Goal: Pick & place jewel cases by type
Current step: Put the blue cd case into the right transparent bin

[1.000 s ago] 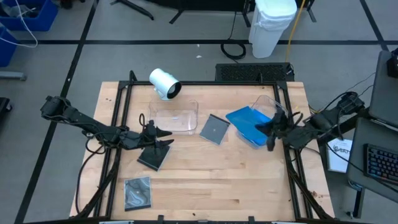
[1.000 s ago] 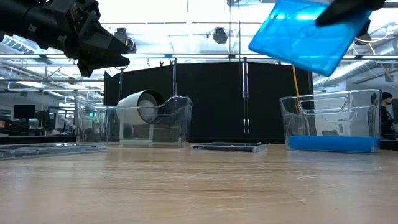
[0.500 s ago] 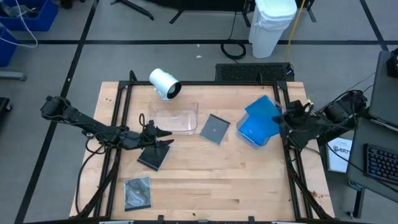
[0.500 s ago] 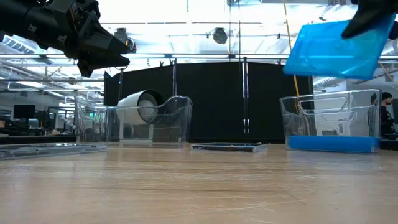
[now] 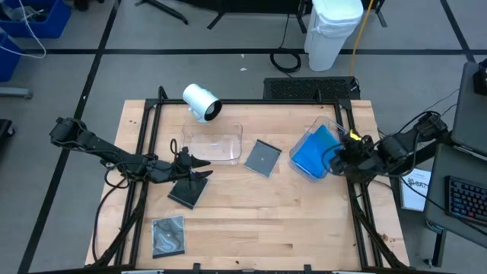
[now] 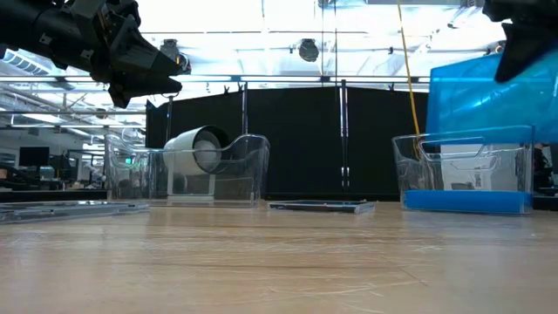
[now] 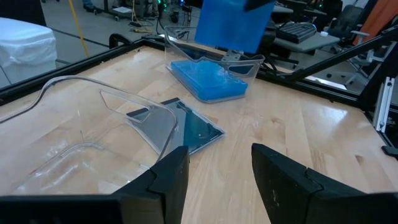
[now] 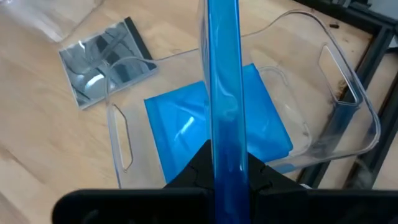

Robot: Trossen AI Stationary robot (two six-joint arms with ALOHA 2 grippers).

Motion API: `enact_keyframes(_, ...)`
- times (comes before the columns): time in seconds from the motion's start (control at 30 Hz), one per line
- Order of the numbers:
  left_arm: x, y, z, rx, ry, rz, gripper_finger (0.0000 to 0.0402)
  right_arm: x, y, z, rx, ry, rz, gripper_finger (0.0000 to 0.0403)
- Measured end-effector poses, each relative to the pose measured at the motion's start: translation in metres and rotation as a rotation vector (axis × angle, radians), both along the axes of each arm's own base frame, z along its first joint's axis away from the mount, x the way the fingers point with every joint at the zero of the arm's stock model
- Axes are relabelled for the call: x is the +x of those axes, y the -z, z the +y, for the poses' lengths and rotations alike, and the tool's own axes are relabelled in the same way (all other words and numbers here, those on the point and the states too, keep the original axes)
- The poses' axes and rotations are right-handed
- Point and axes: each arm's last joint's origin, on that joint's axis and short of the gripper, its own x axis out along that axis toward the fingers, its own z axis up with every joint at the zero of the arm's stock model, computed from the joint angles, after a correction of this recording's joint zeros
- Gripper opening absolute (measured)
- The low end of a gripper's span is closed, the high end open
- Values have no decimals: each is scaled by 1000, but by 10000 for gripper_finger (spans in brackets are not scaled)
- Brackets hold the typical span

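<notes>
My right end effector (image 8: pixel 219 163) grips a blue case (image 8: pixel 222 81) on edge above the right tray (image 8: pixel 348 99), ready to drop in; the left end effector (image 7: pixel 217 171) hovers open at frame left.

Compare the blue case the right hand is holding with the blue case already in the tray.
The held blue case stands on edge, clamped in the right hand above the clear tray; the blue case in the tray lies flat on the tray's floor. The held one is in the air; the other rests, with nothing gripping it. Both are translucent bright blue, thin and square.
</notes>
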Motion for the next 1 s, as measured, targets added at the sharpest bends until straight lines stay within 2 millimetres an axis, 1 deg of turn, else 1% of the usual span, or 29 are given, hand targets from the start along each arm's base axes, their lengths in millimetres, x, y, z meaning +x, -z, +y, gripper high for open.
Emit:
enact_keyframes(0.13, 0, 0, 0, 0, 0, 0, 179, 4, 2, 2, -16, -1, 23, 9)
enact_keyframes(0.3, 0, 0, 0, 0, 0, 0, 179, 3, 2, 1, -50, -8, 34, 9)
enact_keyframes(0.4, 0, 0, 0, 0, 0, 0, 179, 0, -1, -2, -76, -3, -6, 9)
enact_keyframes(0.5, 0, 0, 0, 0, 0, 0, 179, 0, -4, -5, -176, 13, -72, 9)
enact_keyframes(0.57, 0, 0, 0, 0, 0, 0, 179, 2, -5, -6, -237, 17, -116, 10)
enact_keyframes(0.67, 0, 0, 0, 0, 0, 0, 179, 5, -6, -5, -276, 0, -151, 13)
enact_keyframes(0.8, 0, 0, 0, 0, 0, 0, 179, 15, 7, 1, -248, -46, -159, 15)
enact_keyframes(1.0, 0, 0, 0, 0, 0, 0, 179, 32, 43, 14, -108, -156, -159, 9)
